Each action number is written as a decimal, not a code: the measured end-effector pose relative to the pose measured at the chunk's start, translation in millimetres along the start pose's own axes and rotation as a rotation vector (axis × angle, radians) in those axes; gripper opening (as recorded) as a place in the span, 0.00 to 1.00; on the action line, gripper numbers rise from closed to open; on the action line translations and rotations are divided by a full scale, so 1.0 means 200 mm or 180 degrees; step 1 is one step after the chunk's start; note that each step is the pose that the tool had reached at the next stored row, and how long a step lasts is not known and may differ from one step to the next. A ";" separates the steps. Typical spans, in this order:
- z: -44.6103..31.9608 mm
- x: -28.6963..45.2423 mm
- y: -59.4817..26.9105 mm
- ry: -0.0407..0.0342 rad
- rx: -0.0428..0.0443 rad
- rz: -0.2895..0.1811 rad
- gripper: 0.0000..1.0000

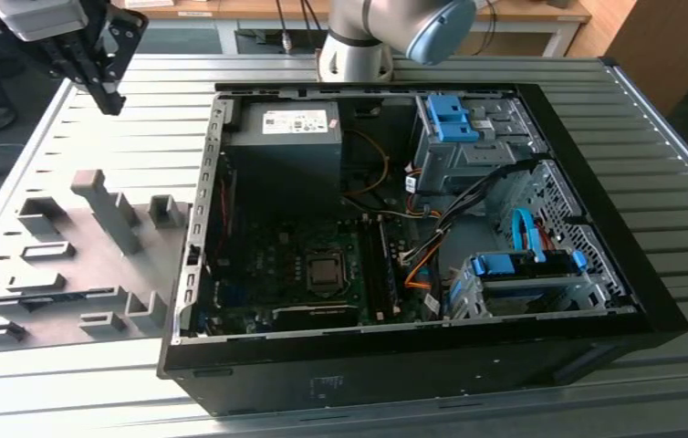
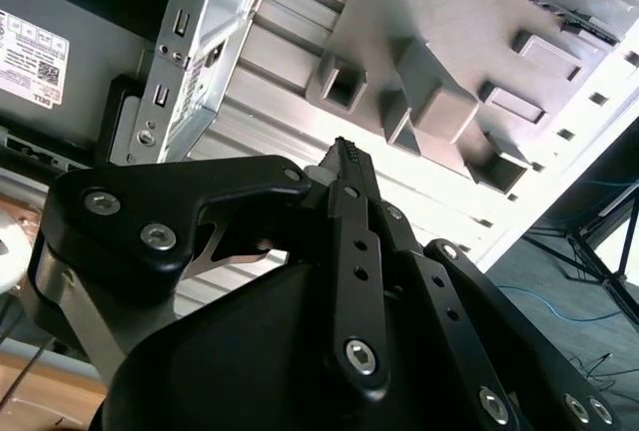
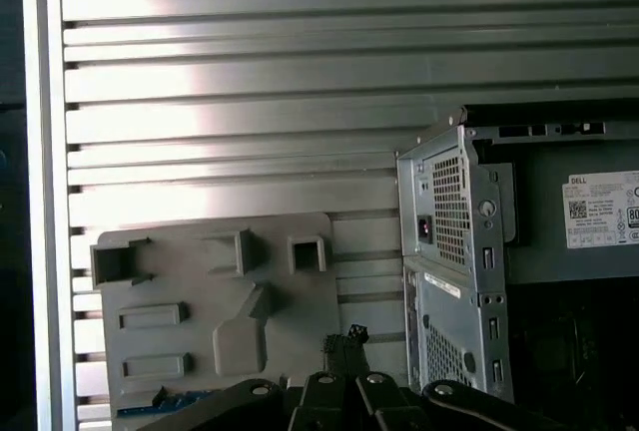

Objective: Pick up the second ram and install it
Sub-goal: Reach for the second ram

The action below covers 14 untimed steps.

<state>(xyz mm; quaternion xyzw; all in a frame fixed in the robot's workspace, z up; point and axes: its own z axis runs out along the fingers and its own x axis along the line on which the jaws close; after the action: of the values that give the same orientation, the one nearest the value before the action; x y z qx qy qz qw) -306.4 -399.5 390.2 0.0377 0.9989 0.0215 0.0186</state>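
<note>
Second ram lying in gray fixture, hand clenched, empty, raised well above, angled downward

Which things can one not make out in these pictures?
Ram slots, exterior view: too small and dark to tell which hold a stick.
Tray, exterior view: recesses too small to tell what lies in them.
Tray, first wrist view: one end hidden behind the gripper.

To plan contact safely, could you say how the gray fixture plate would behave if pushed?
The gray fixture plate looks rigid, one moulded piece. Lying flat and wide, it probably won't tip; it may slide on the slatted table.
</note>
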 end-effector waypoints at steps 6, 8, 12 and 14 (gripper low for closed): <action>0.001 0.050 -0.005 0.0000 0.0000 0.0000 0.11; 0.000 0.068 -0.006 0.0000 0.0000 0.0000 0.11; 0.002 0.096 -0.010 0.0000 0.0000 0.0000 0.11; 0.003 0.105 -0.013 0.0000 0.0000 0.0000 0.11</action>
<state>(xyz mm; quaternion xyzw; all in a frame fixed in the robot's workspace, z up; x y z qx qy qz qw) -327.5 -400.5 388.8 0.0377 0.9989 0.0215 0.0185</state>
